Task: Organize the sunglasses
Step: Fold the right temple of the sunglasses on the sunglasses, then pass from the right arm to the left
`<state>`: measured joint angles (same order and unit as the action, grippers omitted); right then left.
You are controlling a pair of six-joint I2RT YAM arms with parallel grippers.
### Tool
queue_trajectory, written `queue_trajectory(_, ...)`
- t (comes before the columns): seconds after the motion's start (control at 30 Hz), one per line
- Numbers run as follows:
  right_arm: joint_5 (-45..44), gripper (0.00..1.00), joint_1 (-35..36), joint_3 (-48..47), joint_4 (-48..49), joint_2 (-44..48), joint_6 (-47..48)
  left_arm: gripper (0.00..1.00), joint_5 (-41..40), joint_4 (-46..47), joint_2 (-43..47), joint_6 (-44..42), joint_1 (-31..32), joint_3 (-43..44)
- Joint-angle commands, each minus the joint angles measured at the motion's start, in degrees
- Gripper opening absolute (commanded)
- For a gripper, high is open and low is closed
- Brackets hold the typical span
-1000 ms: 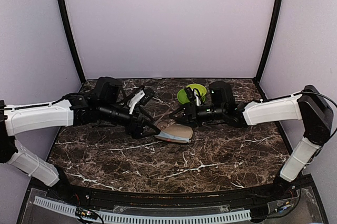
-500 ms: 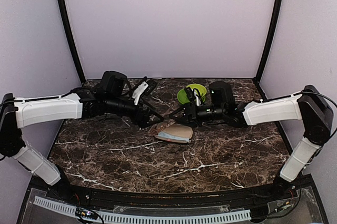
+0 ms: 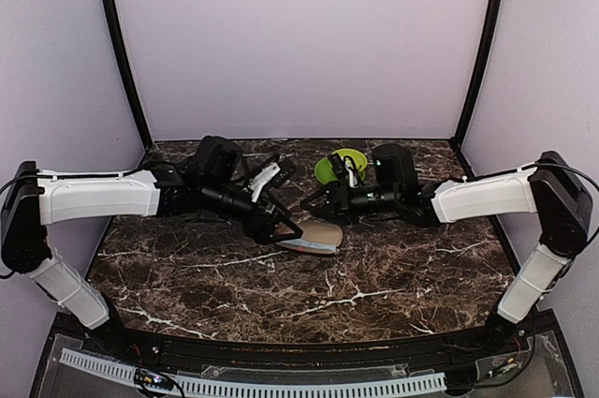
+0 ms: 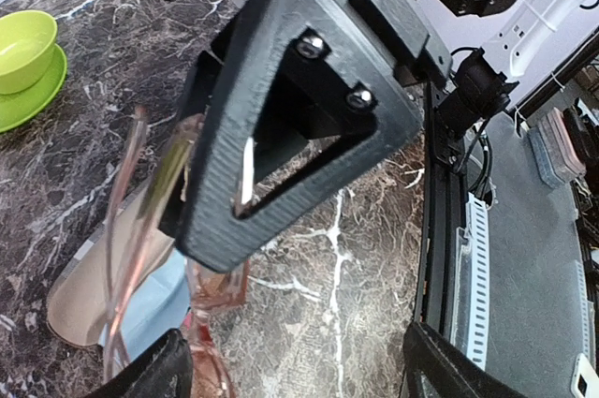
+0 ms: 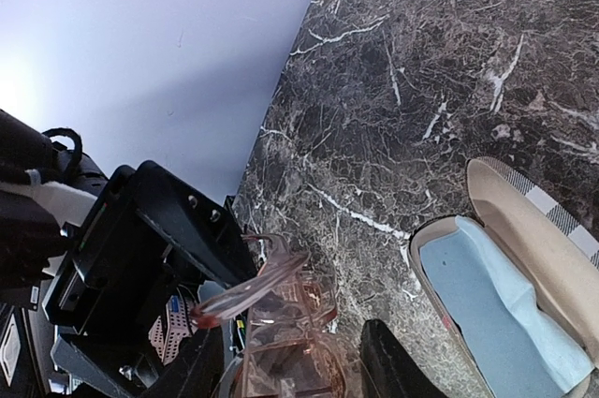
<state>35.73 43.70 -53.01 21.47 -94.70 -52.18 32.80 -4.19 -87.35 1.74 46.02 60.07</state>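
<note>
Right end effector point(image 5: 292, 361) was clamped on the pink see-through sunglasses point(image 5: 281, 318), and from its wrist camera I saw the frame pinched between the two fingers, held off the dark marble worktop point(image 3: 393, 276). Left end effector point(image 3: 284, 225) sat facing it with its fingers spread wide apart and gripping nothing, though in its own wrist view the sunglasses reached down just beside its left finger point(image 4: 154, 370). The open case point(image 3: 314, 237), beige outside with a pale blue lining, lay on the worktop right under where the two arms met, with the sunglasses above its edge. A green bowl point(image 3: 342, 166) stood behind the right arm, near the back wall.
</note>
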Motion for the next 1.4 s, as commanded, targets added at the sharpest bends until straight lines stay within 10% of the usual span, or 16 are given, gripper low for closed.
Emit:
queue_trajectory(0.0,-0.30,0.07,-0.22,-1.21,3.69,0.13,-0.54,0.79,1.73,-1.42,-0.01,-1.37,0.97,0.79)
queue_trajectory(0.63,0.54,0.06,-0.13,0.01,0.82,0.53,2.96,0.84,-12.03,6.81,7.89,-1.33,1.09,-4.21)
queue_trajectory(1.1,2.19,0.06,0.26,-0.89,2.78,-0.33,2.11,0.89,-6.92,4.93,2.00,-2.74,1.55,-2.39)
queue_trajectory(1.37,2.82,0.06,0.40,-0.96,5.17,-0.96,0.20,0.73,-9.31,2.83,-0.29,-4.11,2.65,-0.93)
